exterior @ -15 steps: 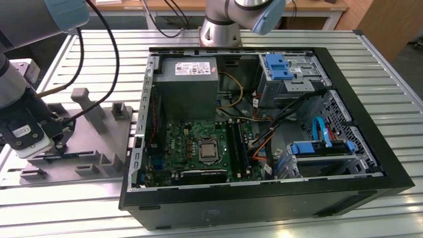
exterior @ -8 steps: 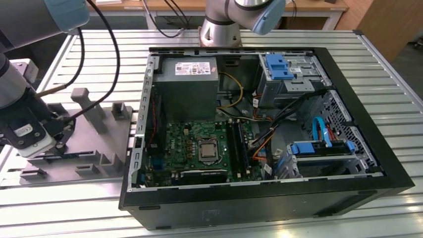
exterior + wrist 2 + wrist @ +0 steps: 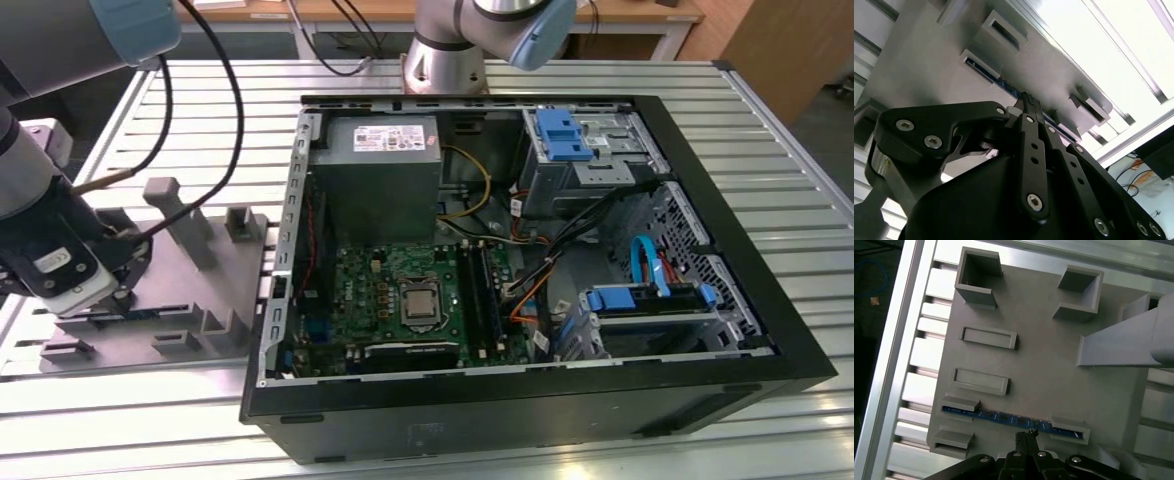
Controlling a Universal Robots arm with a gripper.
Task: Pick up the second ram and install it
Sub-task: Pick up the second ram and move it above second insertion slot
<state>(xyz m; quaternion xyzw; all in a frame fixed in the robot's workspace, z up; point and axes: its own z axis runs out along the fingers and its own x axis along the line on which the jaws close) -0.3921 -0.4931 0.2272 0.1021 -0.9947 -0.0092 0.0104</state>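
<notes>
The second ram (image 3: pixel 1014 418) is a slim board that looks blue-green here. It stands on edge in two end supports of the grey holder plate (image 3: pixel 1044 365) and also shows in the second wrist view (image 3: pixel 1010 91). My gripper (image 3: pixel 1027 436) hangs low over the plate, its tips right beside the middle of the stick. Its black fingertips (image 3: pixel 1029 102) are pressed together with nothing between them. In the exterior view the gripper (image 3: pixel 118 297) is at the plate's near left part, left of the open computer case (image 3: pixel 534 260).
The holder plate (image 3: pixel 187 290) carries raised posts (image 3: pixel 180 215) and several empty rectangular sockets (image 3: pixel 985 336). Both it and the case rest on a slatted metal table (image 3: pixel 160 400). Inside the case lie the green motherboard (image 3: pixel 387 300) with black memory slots (image 3: pixel 481 295), a power supply (image 3: pixel 380 175) and cables.
</notes>
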